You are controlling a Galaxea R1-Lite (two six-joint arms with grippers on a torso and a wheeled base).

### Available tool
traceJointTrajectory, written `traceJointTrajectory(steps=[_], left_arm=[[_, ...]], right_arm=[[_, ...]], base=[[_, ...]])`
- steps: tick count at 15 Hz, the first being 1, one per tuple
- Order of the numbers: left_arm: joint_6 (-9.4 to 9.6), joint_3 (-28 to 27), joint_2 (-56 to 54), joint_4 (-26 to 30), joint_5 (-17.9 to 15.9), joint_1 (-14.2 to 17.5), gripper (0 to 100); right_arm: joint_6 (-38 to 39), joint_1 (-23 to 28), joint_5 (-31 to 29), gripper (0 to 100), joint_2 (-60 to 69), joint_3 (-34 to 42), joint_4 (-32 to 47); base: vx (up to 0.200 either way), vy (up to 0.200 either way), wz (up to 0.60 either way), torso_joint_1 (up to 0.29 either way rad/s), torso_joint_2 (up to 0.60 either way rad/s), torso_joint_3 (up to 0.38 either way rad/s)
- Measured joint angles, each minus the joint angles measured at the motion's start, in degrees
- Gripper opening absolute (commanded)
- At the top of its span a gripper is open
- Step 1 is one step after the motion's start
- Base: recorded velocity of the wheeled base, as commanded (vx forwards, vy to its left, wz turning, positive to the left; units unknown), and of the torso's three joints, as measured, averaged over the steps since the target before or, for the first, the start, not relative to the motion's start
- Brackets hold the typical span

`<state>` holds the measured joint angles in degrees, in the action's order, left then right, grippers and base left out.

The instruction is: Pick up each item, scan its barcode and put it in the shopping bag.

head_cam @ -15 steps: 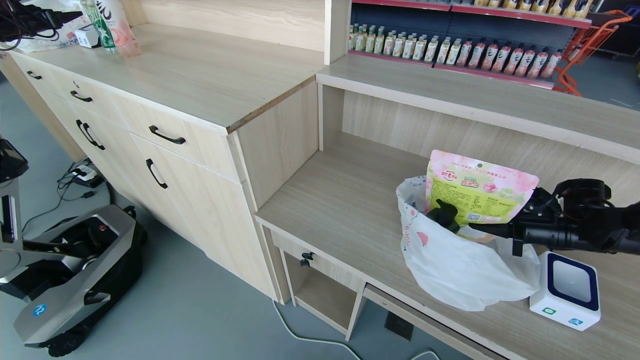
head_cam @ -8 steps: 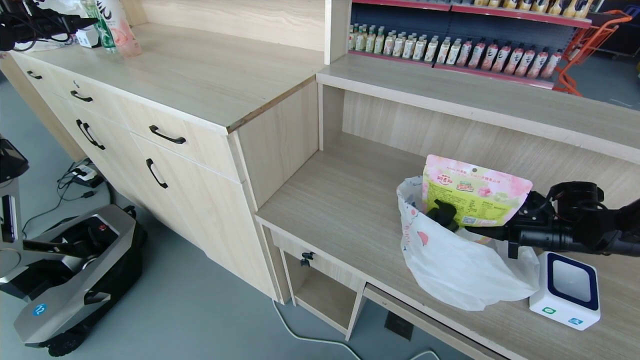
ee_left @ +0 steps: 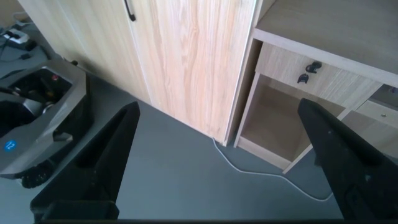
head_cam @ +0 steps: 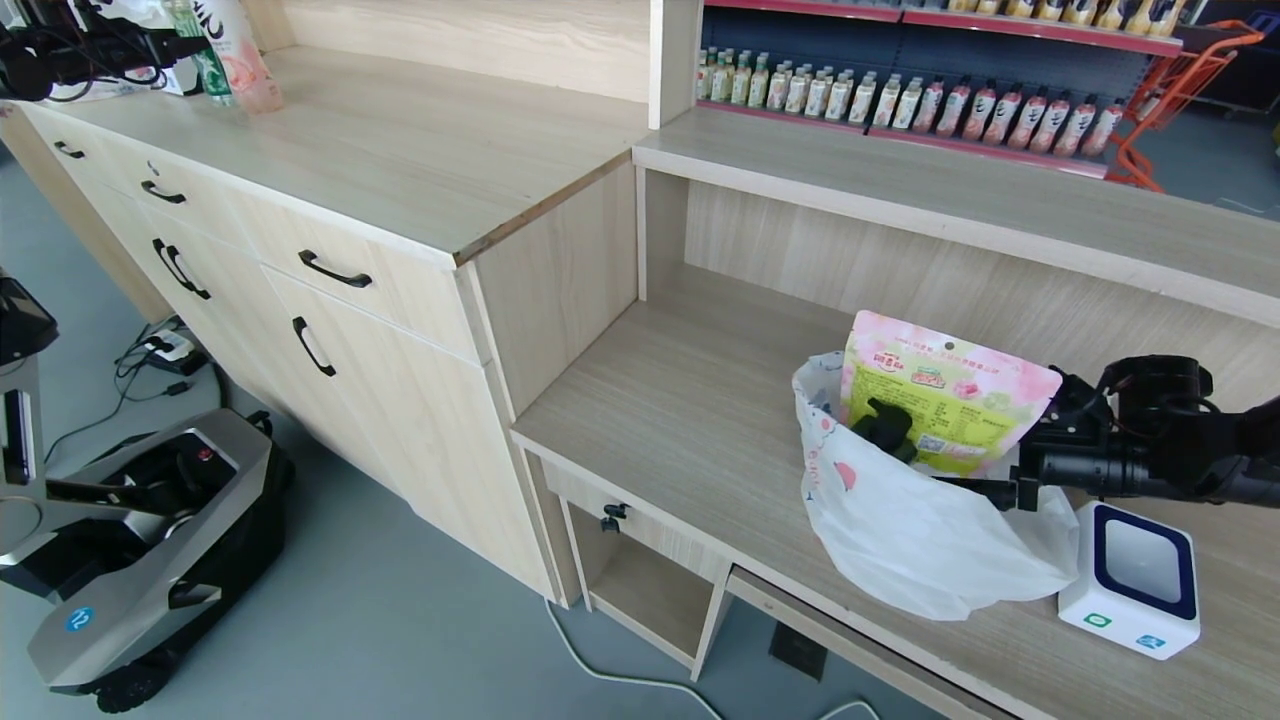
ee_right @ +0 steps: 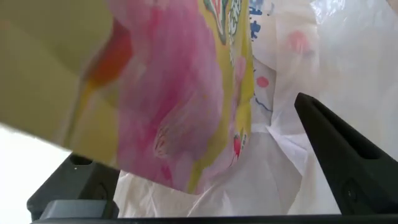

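A pale wood shop counter [head_cam: 660,400] runs below a back shelf of drinks [head_cam: 900,100]. In the head view, the white shopping bag [head_cam: 930,545] sits on the counter with the scanner [head_cam: 1135,580] just beside it. The pink-and-green snack pouch [head_cam: 945,395] stands upright, its lower part inside the bag mouth and its top above the rim. The right gripper [head_cam: 930,460] brackets the pouch low down. On the higher counter top, well apart from this, another robot's gripper [head_cam: 175,45] is near two bottles [head_cam: 230,50], probably items not yet scanned. In the left wrist view, the left gripper's jaws are spread wide with nothing between them, over grey floor [ee_left: 186,174] beside a cabinet [ee_left: 193,56]. In the right wrist view, the right gripper's jaws are spread too. The pouch lies toward one side and bag film shows in the gap before the other finger [ee_right: 348,155], so it looks unclamped. The step in hand appears to be dropping the pouch into the bag. To do it well, the arm should back out along its own line with the jaws kept wide. That way neither finger hooks the thin film or drags the pouch out, and the arm should stay clear of the scanner.
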<state>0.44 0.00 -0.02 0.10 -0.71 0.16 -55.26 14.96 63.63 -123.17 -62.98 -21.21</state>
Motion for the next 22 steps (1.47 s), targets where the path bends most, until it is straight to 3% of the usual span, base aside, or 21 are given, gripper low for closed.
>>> traceJointTrajectory(steps=[10, 17, 22], left_arm=[[0.00, 0.0, 0.0, 0.0, 0.0, 0.0, 100], [0.00, 0.0, 0.0, 0.0, 0.0, 0.0, 100], [0.00, 0.0, 0.0, 0.0, 0.0, 0.0, 100]], right_arm=[[3.4, 4.6, 0.2, 100, 8.7, -7.0, -0.3], [5.0, 10.5, 0.3, 100, 20.7, -1.7, 0.1], [10.0, 11.3, 2.7, 100, 29.5, 0.1, -0.4]], base=[[0.000, 0.000, 0.00, 0.000, 0.00, 0.000], [0.000, 0.000, 0.00, 0.000, 0.00, 0.000], [0.000, 0.000, -0.60, 0.004, 0.00, 0.004]])
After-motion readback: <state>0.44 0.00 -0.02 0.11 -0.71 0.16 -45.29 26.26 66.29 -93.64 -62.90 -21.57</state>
